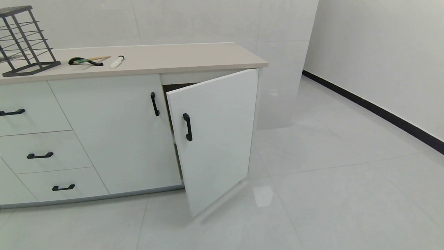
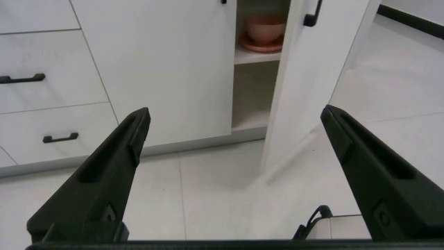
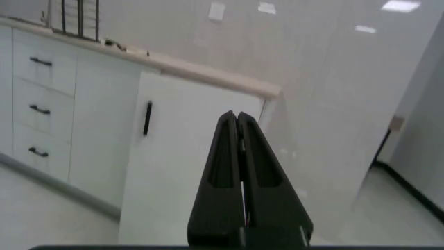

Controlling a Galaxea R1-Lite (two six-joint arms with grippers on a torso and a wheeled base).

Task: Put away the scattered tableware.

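the left pincer [image 2: 236,114] and right pincer [image 3: 237,117] are matte black, tapering wedges.

White kitchen cabinet [image 1: 111,146] with a beige counter [image 1: 194,57]
Right-hand door [image 1: 222,146] hangs ajar, the one beside it shut; three drawers [image 1: 41,149] stacked on the left, black handles [image 1: 187,127] all round. Black wire rack [image 1: 24,41] up on the counter's left end, pale floor tiles [image 1: 329,201], black baseboard [image 1: 374,111] along the right wall [image 1: 381,52]

You have the cabinet door [image 1: 215,139] standing ajar. On the countertop [image 1: 194,57] left of it lie a small white utensil [image 1: 117,61], then a black-headed wooden-handled utensil [image 1: 86,61] just beside, and farther left a black wire rack [image 1: 26,41] stands.
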